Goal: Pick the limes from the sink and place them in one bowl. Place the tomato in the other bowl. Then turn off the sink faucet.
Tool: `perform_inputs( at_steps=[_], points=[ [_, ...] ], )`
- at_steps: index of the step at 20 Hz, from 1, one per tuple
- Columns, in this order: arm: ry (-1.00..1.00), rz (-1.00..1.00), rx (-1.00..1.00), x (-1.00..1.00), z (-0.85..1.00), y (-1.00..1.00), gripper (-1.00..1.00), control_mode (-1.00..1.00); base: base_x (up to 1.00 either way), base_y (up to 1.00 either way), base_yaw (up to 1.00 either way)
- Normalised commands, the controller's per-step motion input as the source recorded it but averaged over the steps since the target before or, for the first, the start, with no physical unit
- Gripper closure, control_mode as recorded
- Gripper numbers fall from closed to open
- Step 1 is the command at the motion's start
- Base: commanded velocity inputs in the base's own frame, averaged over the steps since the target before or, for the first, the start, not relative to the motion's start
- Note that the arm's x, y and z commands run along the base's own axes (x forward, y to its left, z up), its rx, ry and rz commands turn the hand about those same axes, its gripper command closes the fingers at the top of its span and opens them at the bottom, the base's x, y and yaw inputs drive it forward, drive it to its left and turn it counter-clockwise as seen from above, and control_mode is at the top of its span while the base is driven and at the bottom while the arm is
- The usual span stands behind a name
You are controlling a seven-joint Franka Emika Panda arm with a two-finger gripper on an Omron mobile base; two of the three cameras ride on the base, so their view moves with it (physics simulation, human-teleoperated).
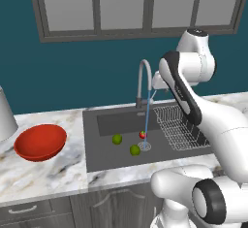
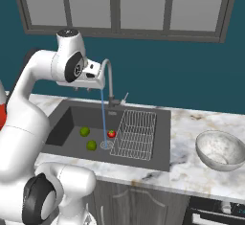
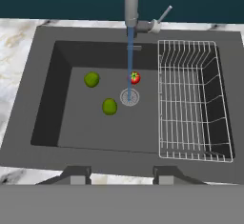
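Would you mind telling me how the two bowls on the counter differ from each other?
The red-orange bowl is glossy and plain in colour, while the grey-white bowl is pale and mottled. The red-orange bowl sits on the counter left of the sink; the grey-white bowl sits to its right, past the wire rack. The red-orange bowl looks broader and shallower, the grey-white one rounder. Both stand upright, with nothing visible inside.

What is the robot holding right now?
Nothing. Its fingers are open high above the sink, and both limes and the tomato lie inside it.
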Motion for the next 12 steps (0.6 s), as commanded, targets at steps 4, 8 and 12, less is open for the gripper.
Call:
perform_inputs(
  at_steps=[4, 8, 12],
  points=[
    [0.00, 0.03, 0.00, 0.00, -0.12, 0.14, -1.00, -1.00, 0.00, 0.00, 0.00],
    [0.09, 0.11, 0.00, -0.05, -0.26, 0.26, -1.00, -1.00, 0.00, 0.00, 0.00],
    [0.04, 0.06, 0.00, 0.00, -0.29, 0.29, -1.00, -1.00, 0.00, 0.00, 0.00]
  ],
)
